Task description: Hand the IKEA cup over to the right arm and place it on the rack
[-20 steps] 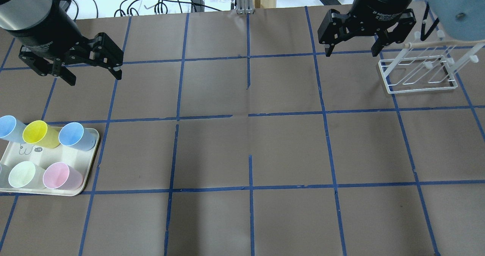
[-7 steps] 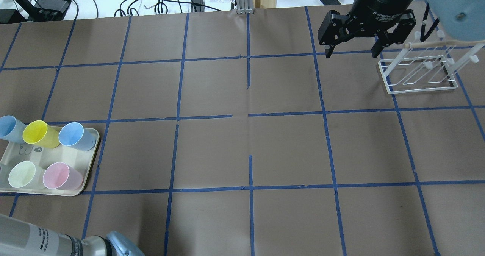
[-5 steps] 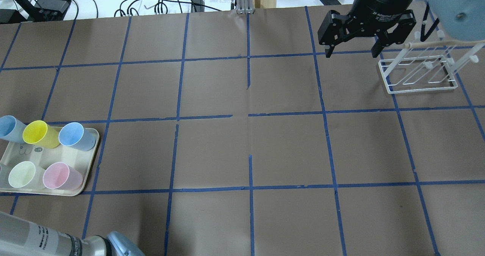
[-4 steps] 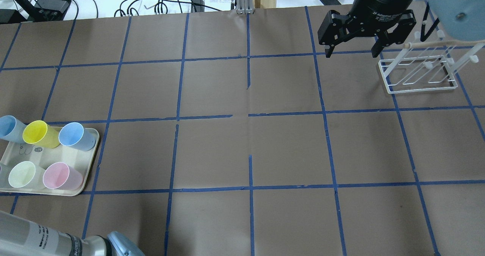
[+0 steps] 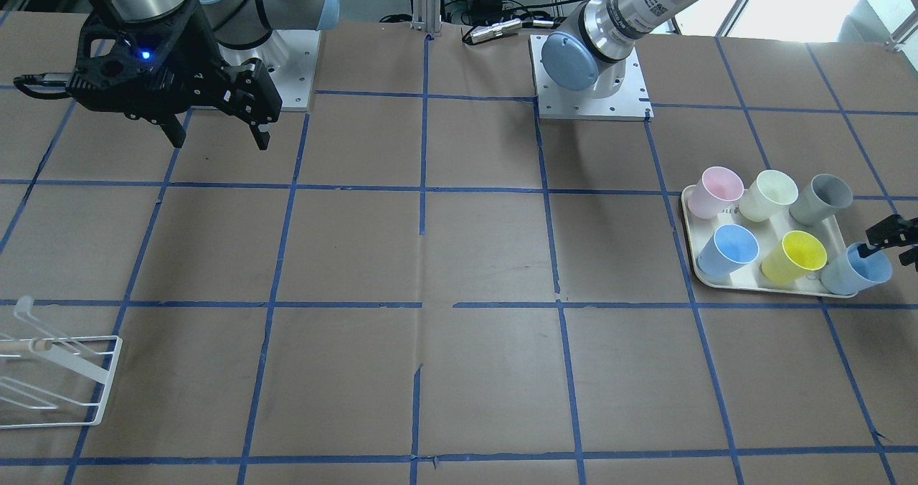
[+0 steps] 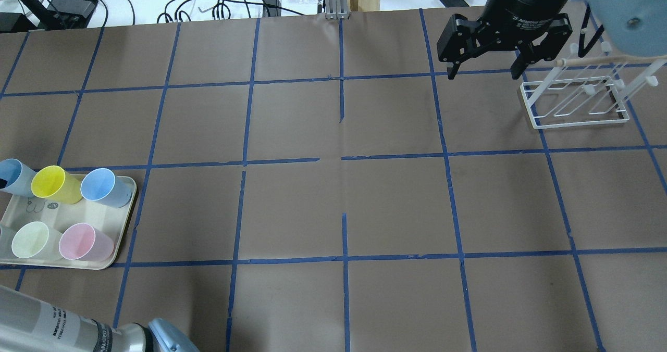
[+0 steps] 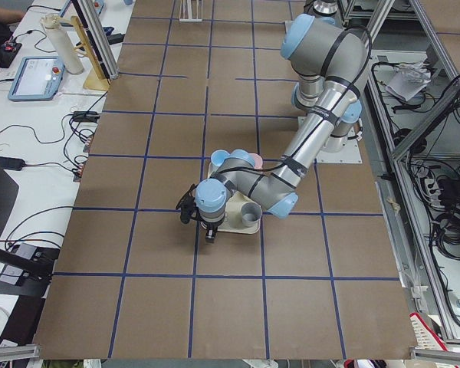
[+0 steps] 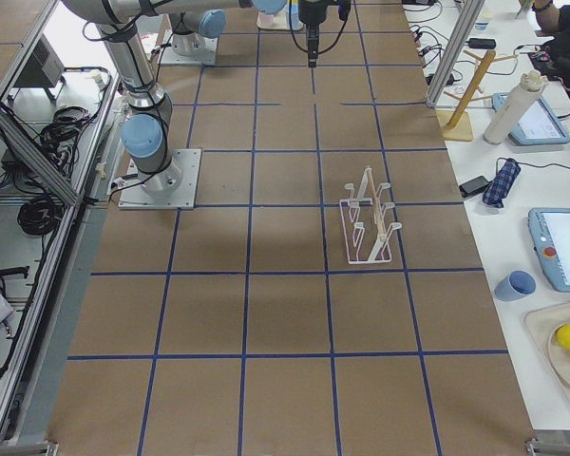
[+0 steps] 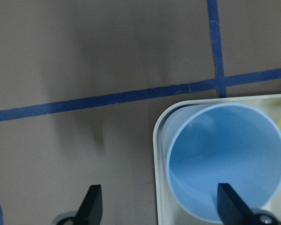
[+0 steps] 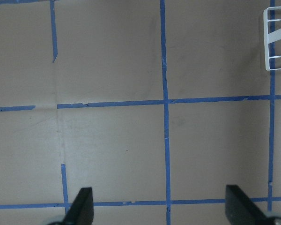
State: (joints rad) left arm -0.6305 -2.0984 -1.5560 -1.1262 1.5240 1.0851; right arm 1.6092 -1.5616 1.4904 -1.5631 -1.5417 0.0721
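Your left gripper [image 9: 160, 209] hangs wide open at a corner of the tray [image 6: 57, 214], straddling the wall of the pale blue cup [image 9: 225, 161]. One finger [image 9: 228, 204] is over the cup's mouth, and the other is outside the tray's rim, over the brown surface [image 6: 396, 206]. It grips nothing, and you cannot tell whether it touches the cup. The cup stands upright on that corner of the tray. Your right gripper [image 6: 484, 73] is spread wide and empty, well apart from the tray, as is the rack [image 6: 573, 102].
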